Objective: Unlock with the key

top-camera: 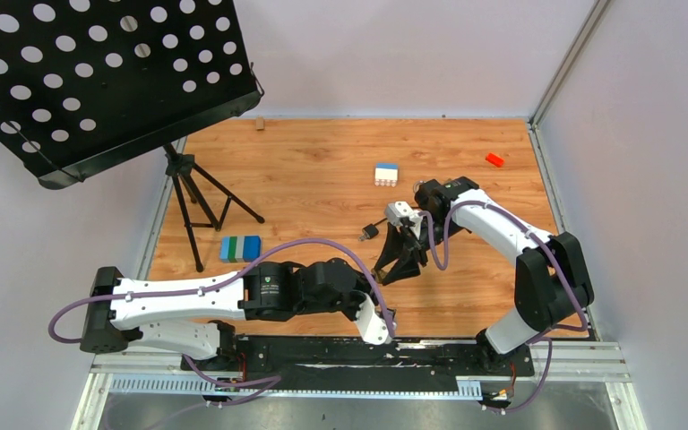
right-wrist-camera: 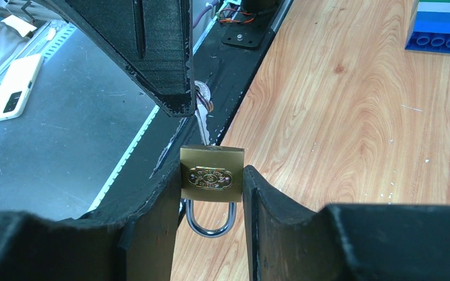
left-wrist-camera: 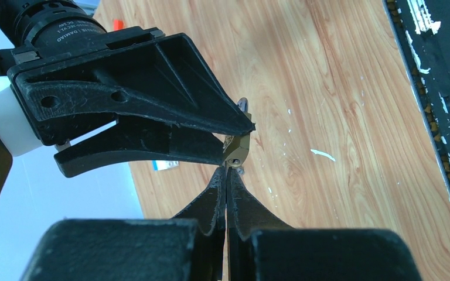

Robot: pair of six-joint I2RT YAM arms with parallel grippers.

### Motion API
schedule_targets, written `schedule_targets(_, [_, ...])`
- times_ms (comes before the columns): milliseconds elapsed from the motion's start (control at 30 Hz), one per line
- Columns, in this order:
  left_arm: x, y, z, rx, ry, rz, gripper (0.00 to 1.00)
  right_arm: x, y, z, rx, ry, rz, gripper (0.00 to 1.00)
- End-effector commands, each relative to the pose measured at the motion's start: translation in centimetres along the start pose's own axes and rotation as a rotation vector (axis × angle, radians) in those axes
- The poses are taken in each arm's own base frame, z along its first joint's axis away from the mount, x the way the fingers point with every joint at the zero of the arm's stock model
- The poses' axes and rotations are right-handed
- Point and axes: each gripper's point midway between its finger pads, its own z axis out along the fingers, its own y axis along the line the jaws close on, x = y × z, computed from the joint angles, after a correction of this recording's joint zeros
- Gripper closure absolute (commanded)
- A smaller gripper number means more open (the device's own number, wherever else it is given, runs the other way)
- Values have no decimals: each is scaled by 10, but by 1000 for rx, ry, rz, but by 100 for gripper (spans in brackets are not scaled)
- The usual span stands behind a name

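The left hand (left-wrist-camera: pixel 227 174) is pressed fully closed, with the key (right-wrist-camera: pixel 203 124) apparently pinched at its tips and entered in the padlock (right-wrist-camera: pixel 211 178). The padlock is clamped across its body by the right hand (right-wrist-camera: pixel 212 171), shackle toward the wrist, near the table's (right-wrist-camera: pixel 340 117) front edge. The key should be turned about its own axis, without side load, while the padlock is held rigid.

A robotics lab cell is shown: a wood-grain table (top-camera: pixel 322 170) boxed in by white panels (top-camera: pixel 394 54) (black base plate (top-camera: pixel 430 354) bolted along its near edge).
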Motion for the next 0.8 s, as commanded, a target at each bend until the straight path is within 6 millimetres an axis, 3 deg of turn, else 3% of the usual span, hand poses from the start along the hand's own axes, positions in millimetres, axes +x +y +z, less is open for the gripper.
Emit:
schedule_targets(0, [-13,9,-7,-9,-52,-23,100,-19,-1,2,-6,-56,-53,100])
schedule_targets(767, [-12,-3,-13,26,-79,-2,100,-13,7,6,-31,-39,-102,100])
